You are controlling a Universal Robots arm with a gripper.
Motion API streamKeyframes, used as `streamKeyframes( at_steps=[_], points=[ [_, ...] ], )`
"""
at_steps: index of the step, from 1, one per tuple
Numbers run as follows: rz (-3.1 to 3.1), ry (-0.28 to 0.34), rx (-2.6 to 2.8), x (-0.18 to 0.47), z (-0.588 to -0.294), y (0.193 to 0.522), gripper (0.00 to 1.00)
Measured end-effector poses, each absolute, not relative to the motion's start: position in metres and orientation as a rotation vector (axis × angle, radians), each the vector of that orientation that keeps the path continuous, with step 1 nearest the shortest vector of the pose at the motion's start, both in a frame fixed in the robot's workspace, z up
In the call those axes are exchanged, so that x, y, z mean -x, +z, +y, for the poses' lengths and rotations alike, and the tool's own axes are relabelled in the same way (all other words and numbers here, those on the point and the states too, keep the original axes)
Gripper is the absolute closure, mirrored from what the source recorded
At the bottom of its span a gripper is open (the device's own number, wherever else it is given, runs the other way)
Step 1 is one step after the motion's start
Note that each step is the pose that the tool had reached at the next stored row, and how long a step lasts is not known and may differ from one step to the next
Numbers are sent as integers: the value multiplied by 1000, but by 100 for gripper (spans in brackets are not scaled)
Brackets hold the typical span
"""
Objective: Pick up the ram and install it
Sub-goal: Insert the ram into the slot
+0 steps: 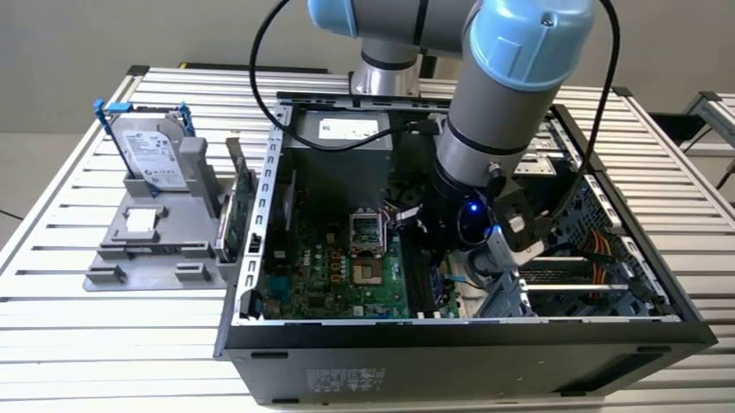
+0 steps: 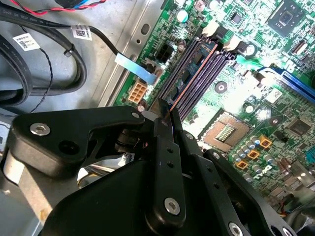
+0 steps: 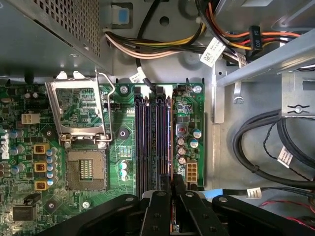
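Gripping the ram edge-on over motherboard slots, pincer closed.

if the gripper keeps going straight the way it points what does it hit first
Most likely the memory slots on the motherboard. The gripper points down into the open computer case, its fingers closed on the ram, seen edge-on along the slots. Whether the stick already touches a slot is unclear.
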State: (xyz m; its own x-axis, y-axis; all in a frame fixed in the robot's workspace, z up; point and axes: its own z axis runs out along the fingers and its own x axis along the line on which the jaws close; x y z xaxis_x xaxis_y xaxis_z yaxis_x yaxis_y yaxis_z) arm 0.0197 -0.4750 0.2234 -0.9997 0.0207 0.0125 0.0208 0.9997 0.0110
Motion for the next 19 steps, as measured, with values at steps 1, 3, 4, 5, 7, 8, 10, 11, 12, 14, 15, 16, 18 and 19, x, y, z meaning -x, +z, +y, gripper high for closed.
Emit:
streamKeyframes(
  at_steps=[1, 3, 4, 5, 7, 8, 10, 11, 12, 14, 15, 16, 18, 19],
  points=[
    [-3129, -17, 32, -20, -475, 223, 100],
    [-3129, -17, 32, -20, -475, 222, 100],
    [-3129, -17, 32, -20, -475, 222, 100],
    [-3129, -17, 32, -20, -475, 221, 100],
    [-3129, -17, 32, -20, -475, 220, 100],
    [-3129, -17, 32, -20, -475, 219, 100],
    [-3129, -17, 32, -19, -475, 219, 100],
    [-3129, -17, 32, -20, -475, 219, 100],
    [-3129, -17, 33, -20, -475, 219, 100],
    [-3129, -17, 34, -19, -474, 219, 100],
    [-3129, -17, 35, -20, -474, 219, 100],
    [-3129, -17, 35, -19, -474, 219, 100],
    [-3129, -17, 36, -20, -474, 218, 100],
    [-3129, -17, 38, -20, -474, 218, 100]
  ],
)
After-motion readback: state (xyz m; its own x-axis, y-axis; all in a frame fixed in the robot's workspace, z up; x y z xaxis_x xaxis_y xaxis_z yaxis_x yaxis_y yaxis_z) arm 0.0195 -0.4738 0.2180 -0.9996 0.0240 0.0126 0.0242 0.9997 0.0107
